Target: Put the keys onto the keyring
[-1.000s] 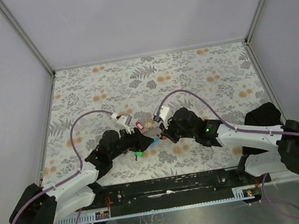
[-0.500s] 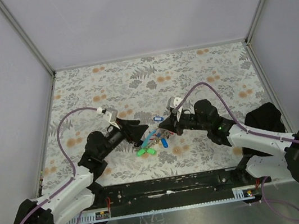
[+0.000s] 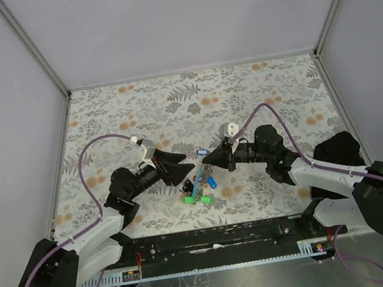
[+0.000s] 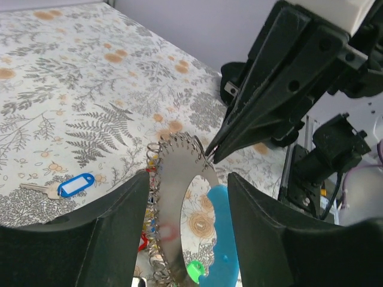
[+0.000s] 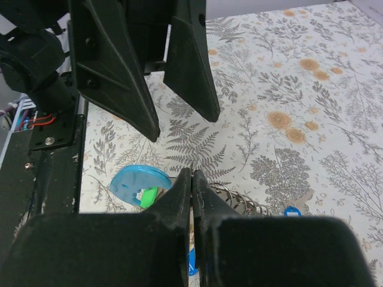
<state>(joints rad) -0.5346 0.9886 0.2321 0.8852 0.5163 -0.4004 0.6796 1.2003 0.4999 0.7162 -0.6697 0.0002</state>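
Observation:
The keyring (image 4: 173,197), a flat silvery ring edged with small wire coils and carrying a light-blue strap (image 4: 218,239), hangs upright over the table. My right gripper (image 5: 191,173) is shut on its top edge, seen as black tips (image 4: 212,156) in the left wrist view. My left gripper (image 4: 187,179) is open, its fingertips just short of the ring. Green-capped keys (image 3: 189,200) and a blue one (image 3: 212,182) lie under the bunch. A separate blue-capped key (image 4: 76,184) lies flat on the cloth.
A floral cloth (image 3: 257,97) covers the table between grey walls. Purple cables (image 3: 97,147) loop from both arms. A black rail (image 3: 214,238) runs along the near edge. Both grippers (image 3: 197,167) meet near the front middle.
The two grippers rose. My right gripper now holds the ring upright, and my left gripper has stayed to the left of it.

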